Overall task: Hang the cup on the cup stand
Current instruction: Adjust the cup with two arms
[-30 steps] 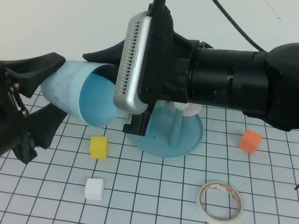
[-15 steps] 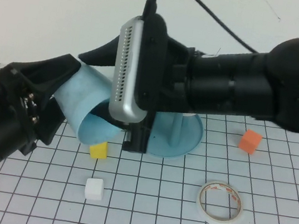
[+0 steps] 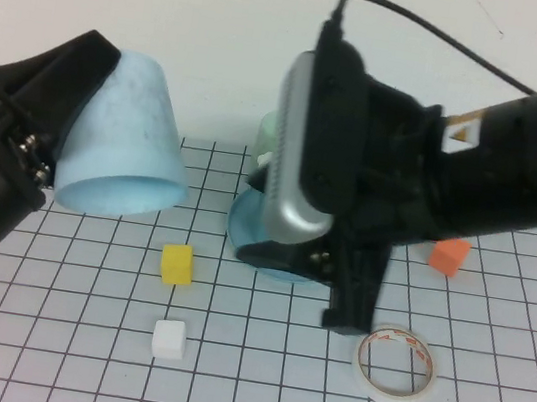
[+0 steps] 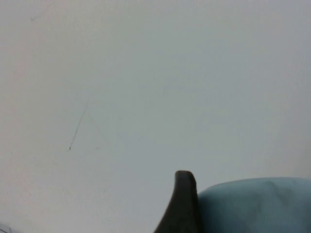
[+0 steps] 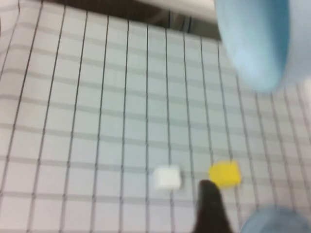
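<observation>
Cup [image 3: 125, 144]: I see it clamped in my L gripper [image 3: 62, 125], raised off the table at left, mouth down, well apart from stand. A sec ago I held it tilted by the R arm. Stand [image 3: 253, 249]: mid-table, mostly hidden behind R gripper [image 3: 348, 309]; R fingers – can't tell. Yellow block [image 3: 177, 263], white block [image 3: 169, 338], tape roll [image 3: 395, 365], orange block [image 3: 449, 255] on grid

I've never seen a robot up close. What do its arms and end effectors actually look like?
Both arms are matte black. The right arm is thick and rounded, with a silver, slotted camera box at its wrist, a black cable looping off it and a small warning sticker. The left end effector has wedge-shaped black fingers; the right end effector ends in two black fingers.
</observation>
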### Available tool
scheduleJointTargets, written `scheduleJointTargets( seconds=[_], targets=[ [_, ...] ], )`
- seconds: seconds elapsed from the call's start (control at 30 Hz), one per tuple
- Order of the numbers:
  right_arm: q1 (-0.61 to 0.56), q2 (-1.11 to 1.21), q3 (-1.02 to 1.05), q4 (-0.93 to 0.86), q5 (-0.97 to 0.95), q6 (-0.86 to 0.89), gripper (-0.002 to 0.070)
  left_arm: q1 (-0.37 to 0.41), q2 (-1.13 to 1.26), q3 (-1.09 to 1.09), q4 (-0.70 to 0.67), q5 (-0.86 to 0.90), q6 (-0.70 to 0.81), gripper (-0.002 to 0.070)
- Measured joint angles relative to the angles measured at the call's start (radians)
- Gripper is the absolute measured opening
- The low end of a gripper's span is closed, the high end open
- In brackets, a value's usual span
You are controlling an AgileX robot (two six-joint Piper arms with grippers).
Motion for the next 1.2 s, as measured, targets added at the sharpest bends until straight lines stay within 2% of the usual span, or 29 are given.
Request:
scheduleJointTargets(
  seconds=[0.1,0.2,0.27,0.33,0.47,0.57,0.7,1.2],
  targets=[
    [0.000,-0.030,0.000,-0.072,0.065,0.131,0.0351,-0.002,0.000,0.000,0.008,-0.002,0.051,0.0532],
    [0.000,-0.047,0.000,-0.090,0.135,0.229,0.0186,-0.002,0.000,0.000,0.010,-0.004,0.085,0.0532],
    [0.000,-0.048,0.000,-0.042,0.176,0.259,0.0081,-0.002,0.000,0.000,0.011,-0.004,0.101,0.0532],
    [0.000,-0.046,0.004,0.057,0.194,0.255,0.0038,-0.002,0.000,0.000,0.011,-0.005,0.103,0.0532],
    [0.021,-0.028,0.037,0.355,0.157,0.118,0.0013,-0.002,0.000,0.000,0.011,-0.006,0.108,0.0532],
    [0.044,-0.010,0.065,0.482,0.066,0.043,0.0010,-0.002,0.000,0.000,0.003,-0.009,0.108,0.0532],
    [0.058,0.011,0.079,0.536,-0.047,0.017,0.0008,-0.002,0.000,0.000,-0.022,-0.008,0.112,0.0532],
    [0.058,0.078,0.080,0.712,-0.230,-0.113,0.0008,-0.002,0.000,0.000,-0.060,-0.007,0.120,0.0530]
  ],
)
